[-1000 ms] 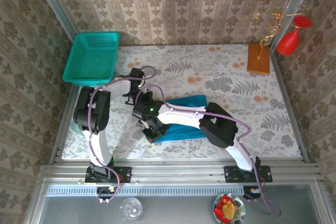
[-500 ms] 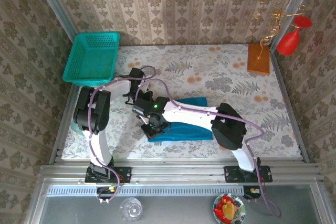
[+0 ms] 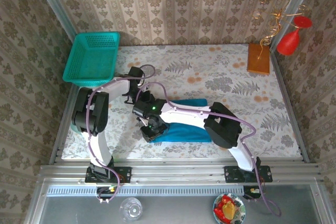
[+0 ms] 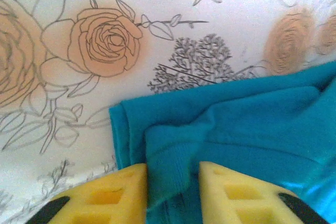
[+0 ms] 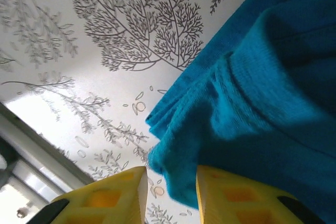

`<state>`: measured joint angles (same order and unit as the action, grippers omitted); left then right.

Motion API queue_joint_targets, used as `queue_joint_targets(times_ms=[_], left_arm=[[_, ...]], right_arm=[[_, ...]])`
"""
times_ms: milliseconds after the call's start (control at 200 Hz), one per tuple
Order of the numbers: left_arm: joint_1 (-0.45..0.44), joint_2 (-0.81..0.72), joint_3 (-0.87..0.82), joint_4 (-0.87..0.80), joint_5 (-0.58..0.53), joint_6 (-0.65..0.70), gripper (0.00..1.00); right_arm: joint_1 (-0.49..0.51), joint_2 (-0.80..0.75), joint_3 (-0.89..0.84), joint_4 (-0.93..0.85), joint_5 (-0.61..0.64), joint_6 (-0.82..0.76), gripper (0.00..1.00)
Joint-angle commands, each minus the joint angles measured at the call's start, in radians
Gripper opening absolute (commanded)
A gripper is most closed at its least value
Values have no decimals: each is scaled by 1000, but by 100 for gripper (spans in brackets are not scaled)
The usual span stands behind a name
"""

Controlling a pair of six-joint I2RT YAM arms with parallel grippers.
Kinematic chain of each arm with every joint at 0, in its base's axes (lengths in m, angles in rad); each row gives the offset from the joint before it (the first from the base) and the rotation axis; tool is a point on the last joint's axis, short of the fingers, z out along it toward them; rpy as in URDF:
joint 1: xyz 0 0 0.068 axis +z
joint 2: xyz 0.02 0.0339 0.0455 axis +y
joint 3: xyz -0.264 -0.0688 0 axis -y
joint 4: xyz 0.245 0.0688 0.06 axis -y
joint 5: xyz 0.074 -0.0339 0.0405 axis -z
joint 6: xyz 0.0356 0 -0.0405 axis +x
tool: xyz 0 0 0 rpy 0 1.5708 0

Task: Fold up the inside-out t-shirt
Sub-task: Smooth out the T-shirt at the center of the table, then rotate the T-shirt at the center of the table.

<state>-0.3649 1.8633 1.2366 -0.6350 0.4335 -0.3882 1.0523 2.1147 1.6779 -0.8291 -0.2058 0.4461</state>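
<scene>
Lying folded, the teal t-shirt (image 4: 252, 129); left hand (image 4: 173, 187) and right hand (image 5: 170, 192) narrowly parted astride its corners.

No text, label, brand or number can be read anywhere; only flowers and foliage are printed on the tablecloth (image 3: 231, 72).

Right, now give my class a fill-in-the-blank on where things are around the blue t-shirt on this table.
The left gripper and right gripper are both at the t-shirt's ___ end.
Their fingers are coloured ___.
The mesh basket sits at the table's far ___ corner.
The brown block sits at its far ___ corner.
Missing words: left, yellow, left, right.
</scene>
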Motion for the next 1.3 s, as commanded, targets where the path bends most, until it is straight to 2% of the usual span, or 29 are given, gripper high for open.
queue_joint_targets(times_ms=[0,170,285,355,475,625,760,860,1015,1150,1295], left_arm=[[7,-131,59,-69,-10,-1,35],[-1,-284,61,-119,-17,-30,39],[-38,-364,3,-123,44,-60,30],[-85,-407,-45,-114,30,-96,24],[-218,-463,-163,-58,8,-190,14],[-349,-474,-333,83,-8,-324,9],[-419,-429,-448,202,-24,-407,8],[-418,-383,-491,249,-41,-424,8],[-378,-317,-470,233,-65,-363,8],[-306,-273,-430,189,-73,-285,8],[-207,-222,-363,143,-55,-187,8]], right_arm=[[-34,-138,-43,6,-13,-16,34],[-172,-255,-172,33,-72,-45,35],[-307,-277,-237,18,-93,-87,35],[-393,-266,-254,10,-100,-121,35],[-513,-223,-233,-23,-98,-164,32],[-621,-154,-194,-49,-128,-201,30],[-687,-105,-179,-47,-157,-210,29],[-723,-77,-185,-48,-152,-206,28],[-769,-87,-262,-45,-145,-193,27],[-777,-170,-379,-45,-124,-185,27],[-759,-290,-561,-5,-165,-156,26]])
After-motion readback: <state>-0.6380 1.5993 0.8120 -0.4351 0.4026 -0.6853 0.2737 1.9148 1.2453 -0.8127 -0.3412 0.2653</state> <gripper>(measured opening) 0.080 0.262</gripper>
